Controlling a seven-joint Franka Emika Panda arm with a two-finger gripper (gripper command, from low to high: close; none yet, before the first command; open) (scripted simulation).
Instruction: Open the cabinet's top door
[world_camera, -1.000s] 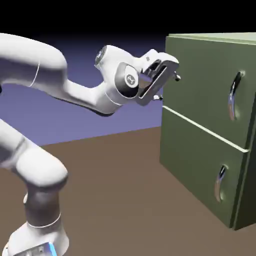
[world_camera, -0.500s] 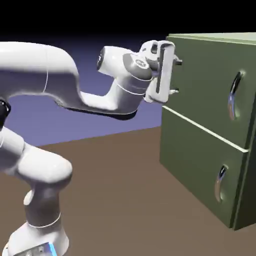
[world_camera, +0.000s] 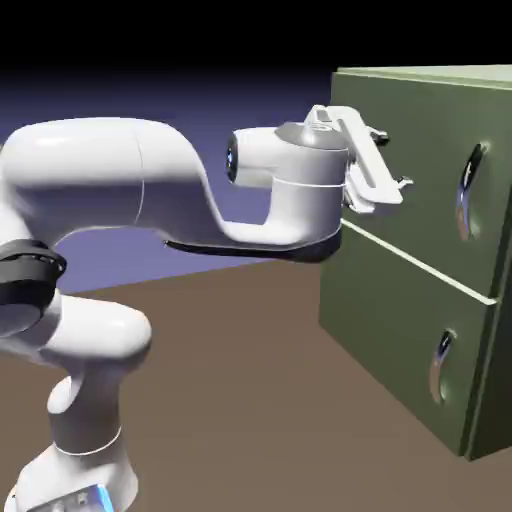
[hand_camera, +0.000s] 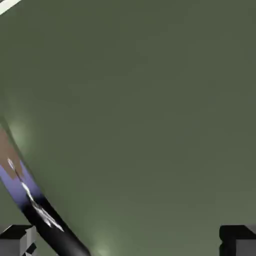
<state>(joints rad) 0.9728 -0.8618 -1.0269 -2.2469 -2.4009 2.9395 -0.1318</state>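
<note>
None of the opening is done: the top door (world_camera: 425, 170) sits closed, the pincer (world_camera: 396, 161) wide and empty, its curved silver handle (world_camera: 464, 192) ungrasped.

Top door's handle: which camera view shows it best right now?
The exterior view: the top door's handle shows whole there, both ends meeting the green panel. The hand view shows it larger but cut off by the picture's edges, at lower left.
</note>
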